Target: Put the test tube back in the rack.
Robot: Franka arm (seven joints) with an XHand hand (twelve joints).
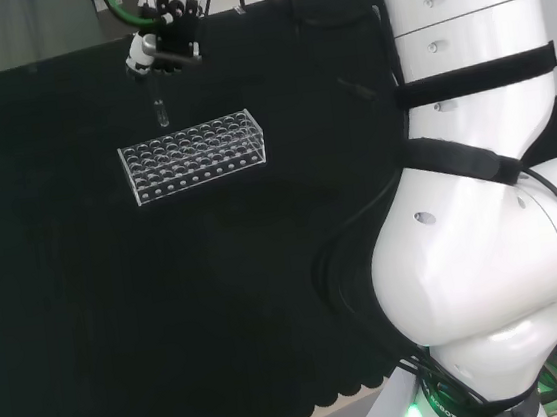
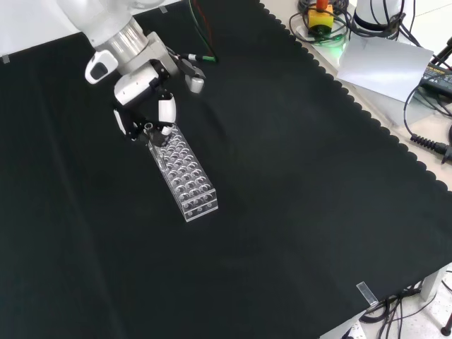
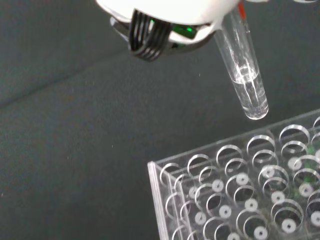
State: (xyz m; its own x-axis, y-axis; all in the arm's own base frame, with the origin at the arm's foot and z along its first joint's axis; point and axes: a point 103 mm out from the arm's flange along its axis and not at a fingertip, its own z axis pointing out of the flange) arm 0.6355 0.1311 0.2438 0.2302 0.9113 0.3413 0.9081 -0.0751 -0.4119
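A clear plastic test tube rack [image 1: 192, 156] with several rows of round holes lies on the black cloth; in the front view the rack [image 2: 186, 178] runs away from the arm. The hand [image 1: 164, 42] hangs above the rack's far side, its fingers curled round a clear glass test tube [image 1: 160, 108] that points downward. In the front view the hand [image 2: 145, 109] sits over the rack's upper end. The wrist view shows the test tube [image 3: 243, 75] with a little clear liquid in its rounded tip, just above and beyond the rack [image 3: 240, 190] and its edge row of holes.
The arm's big white links [image 1: 488, 195] stand at the right of the head view. The cloth's scalloped edge [image 2: 367, 113] runs down the right of the front view, with cables and a grey sheet [image 2: 385, 63] beyond it.
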